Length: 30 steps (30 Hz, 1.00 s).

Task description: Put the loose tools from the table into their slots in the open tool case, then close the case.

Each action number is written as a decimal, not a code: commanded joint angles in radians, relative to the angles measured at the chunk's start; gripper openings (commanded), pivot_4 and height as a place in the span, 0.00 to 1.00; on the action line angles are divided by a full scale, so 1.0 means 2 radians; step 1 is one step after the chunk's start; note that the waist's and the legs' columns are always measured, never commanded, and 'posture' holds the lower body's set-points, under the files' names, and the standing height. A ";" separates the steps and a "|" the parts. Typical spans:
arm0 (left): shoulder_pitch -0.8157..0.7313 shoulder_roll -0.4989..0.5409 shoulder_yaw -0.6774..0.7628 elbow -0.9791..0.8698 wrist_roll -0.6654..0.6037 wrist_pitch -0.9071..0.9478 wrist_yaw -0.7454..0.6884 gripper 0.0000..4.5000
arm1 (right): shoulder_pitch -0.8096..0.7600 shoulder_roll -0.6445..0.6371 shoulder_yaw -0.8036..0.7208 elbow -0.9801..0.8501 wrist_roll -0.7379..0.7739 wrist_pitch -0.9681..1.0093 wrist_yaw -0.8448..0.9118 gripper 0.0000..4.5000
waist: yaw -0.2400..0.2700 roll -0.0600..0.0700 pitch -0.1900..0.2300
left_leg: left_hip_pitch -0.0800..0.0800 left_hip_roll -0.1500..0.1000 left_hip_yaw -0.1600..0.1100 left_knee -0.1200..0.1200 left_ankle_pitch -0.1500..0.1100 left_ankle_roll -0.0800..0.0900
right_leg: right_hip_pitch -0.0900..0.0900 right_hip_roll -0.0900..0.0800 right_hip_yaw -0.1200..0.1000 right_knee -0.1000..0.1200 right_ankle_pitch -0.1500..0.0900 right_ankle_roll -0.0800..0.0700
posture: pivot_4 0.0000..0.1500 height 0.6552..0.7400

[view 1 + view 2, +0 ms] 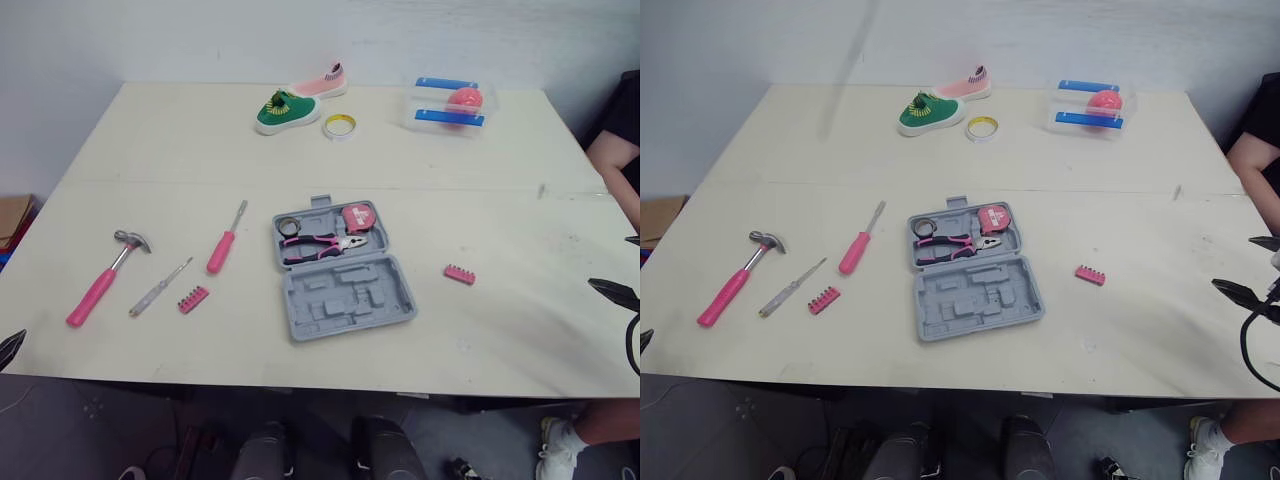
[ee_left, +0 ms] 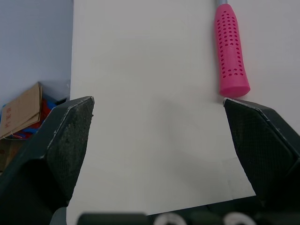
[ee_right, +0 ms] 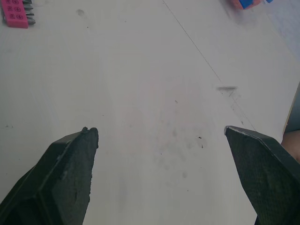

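Pale table (image 1: 480,200), seen from above. Near its middle, grey case (image 1: 345,290), lying open and flat. In the far half, pink-and-black pliers (image 1: 320,246) and pink tape measure (image 1: 357,215) seated in slots, with a small ring-like item beside them, too small to tell. Near half showing bare moulded slots.

To the left of the case, four loose tools, none touching another:
- Pink-handled screwdriver (image 1: 224,240), nearest the case.
- Thin clear-handled tester (image 1: 160,287), further left.
- Short pink left bit strip (image 1: 193,299), just beside the tester.
- Pink-handled hammer (image 1: 105,278), farthest left, head pointing away from the robot.

To the right of the case, right bit strip (image 1: 459,274), alone.

Along the far edge:
- Green shoe (image 1: 284,111) with pink shoe (image 1: 322,83) just behind.
- Yellow tape roll (image 1: 339,126) beside them.
- Further right, clear box (image 1: 450,105) with blue bars and a pink round thing inside.

Person's arm (image 1: 620,150) at the right edge.

Left gripper (image 2: 157,101) at the near left edge of the table, fingers spread wide, holding nothing. End of the hammer handle just beyond one fingertip. Cardboard box (image 2: 21,115) on the floor past the table edge.

Right gripper (image 3: 159,130) over the right side of the table, fingers likewise spread wide, holding nothing. Bare tabletop between them, right bit strip well ahead.
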 commanded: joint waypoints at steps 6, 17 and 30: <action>0.005 -0.020 -0.014 -0.141 -0.084 0.100 -0.044 0.99 | -0.029 0.045 0.002 -0.102 0.070 0.122 0.035 1.00 | 0.000 0.000 0.000 | 0.000 0.000 0.000 0.000 0.000 0.000 | 0.000 0.000 0.001 0.001 0.000 0.000 | 1.00 1.00; -0.056 -0.053 -0.181 -0.393 -0.073 0.243 0.038 0.94 | -0.071 0.123 0.091 -0.267 0.065 0.240 0.019 0.95 | 0.004 0.000 0.000 | 0.000 0.000 0.000 0.001 0.001 0.000 | 0.000 0.001 0.001 0.001 0.001 0.001 | 1.00 1.00; -0.220 -0.123 -0.368 -0.419 -0.033 0.388 0.138 0.01 | -0.146 0.201 0.188 -0.203 -0.035 0.183 -0.026 0.00 | 0.003 0.000 0.000 | -0.001 0.001 0.002 0.003 0.004 0.000 | 0.000 0.004 0.000 0.001 0.001 0.002 | 1.00 1.00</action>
